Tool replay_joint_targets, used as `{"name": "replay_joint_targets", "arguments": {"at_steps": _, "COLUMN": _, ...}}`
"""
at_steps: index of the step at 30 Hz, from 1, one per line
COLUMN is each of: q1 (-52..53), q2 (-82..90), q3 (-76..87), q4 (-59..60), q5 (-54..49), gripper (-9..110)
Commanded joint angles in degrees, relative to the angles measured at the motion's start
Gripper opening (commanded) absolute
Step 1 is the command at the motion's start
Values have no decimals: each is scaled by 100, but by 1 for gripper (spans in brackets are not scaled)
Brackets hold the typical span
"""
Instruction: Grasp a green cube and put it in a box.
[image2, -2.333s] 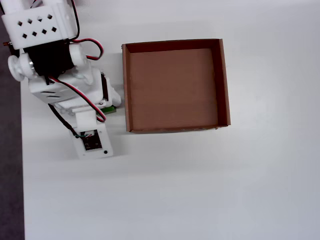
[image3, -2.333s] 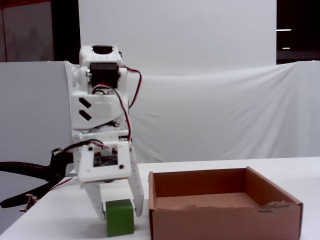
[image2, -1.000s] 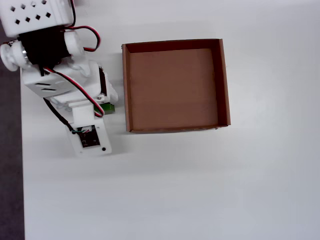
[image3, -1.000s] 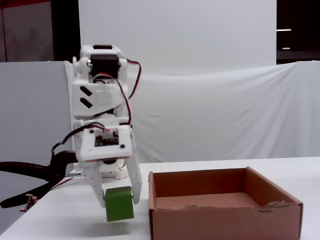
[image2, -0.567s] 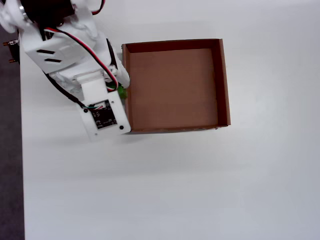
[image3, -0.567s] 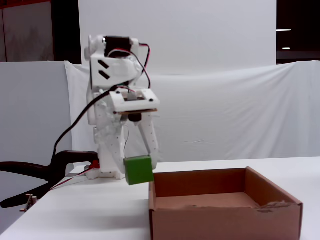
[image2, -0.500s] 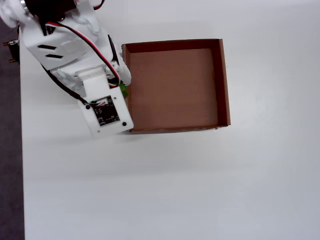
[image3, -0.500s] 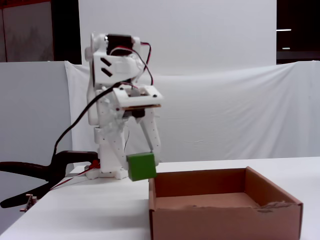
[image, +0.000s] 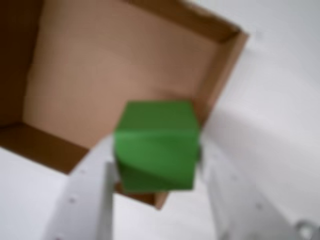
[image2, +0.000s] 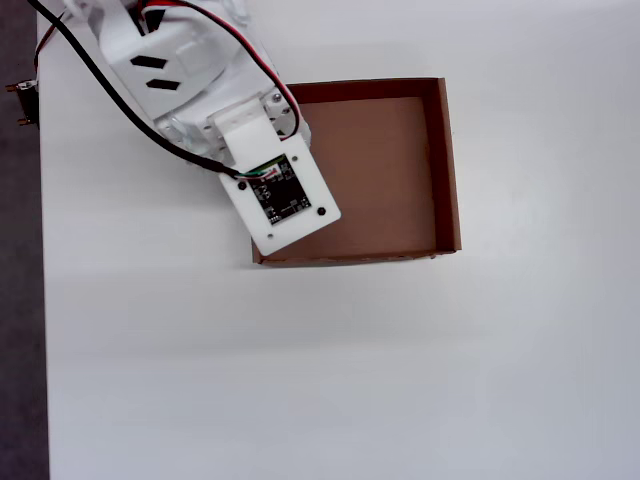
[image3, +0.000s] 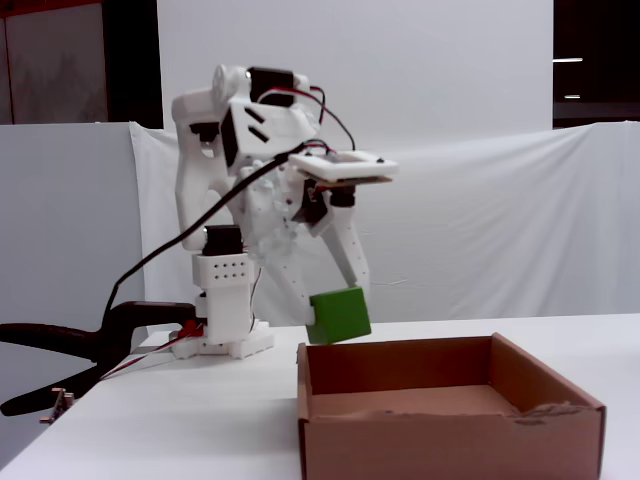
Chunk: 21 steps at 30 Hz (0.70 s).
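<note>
A lab bench: white table (image3: 150, 430), draped white backdrop (image3: 480, 230), clamp (image3: 90, 345).

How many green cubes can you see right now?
1. The green cube is held in the end effector above the box; the overhead view hides it under the arm.

The whole wrist view is blurred: the green cube (image: 156, 152) has soft edges, and the tool (image: 156, 165) fingers run off the bottom edge. The box (image: 100, 65) is cut by the top and left edges there. In the overhead view the arm covers the cube entirely and hides the box's (image2: 445, 170) far-left corner. In the fixed view the box's (image3: 450, 430) front wall hides most of its floor.
</note>
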Motion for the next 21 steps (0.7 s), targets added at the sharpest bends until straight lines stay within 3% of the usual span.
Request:
{"name": "replay_joint_targets", "arguments": {"at_steps": 1, "q1": -123, "q2": -62, "q3": -53, "q4": -97, "q5": -88, "gripper": 14}}
{"name": "replay_joint_targets", "arguments": {"at_steps": 21, "q1": -694, "q2": -1283, "q3": -281, "q4": -308, "q5": -44, "gripper": 14}}
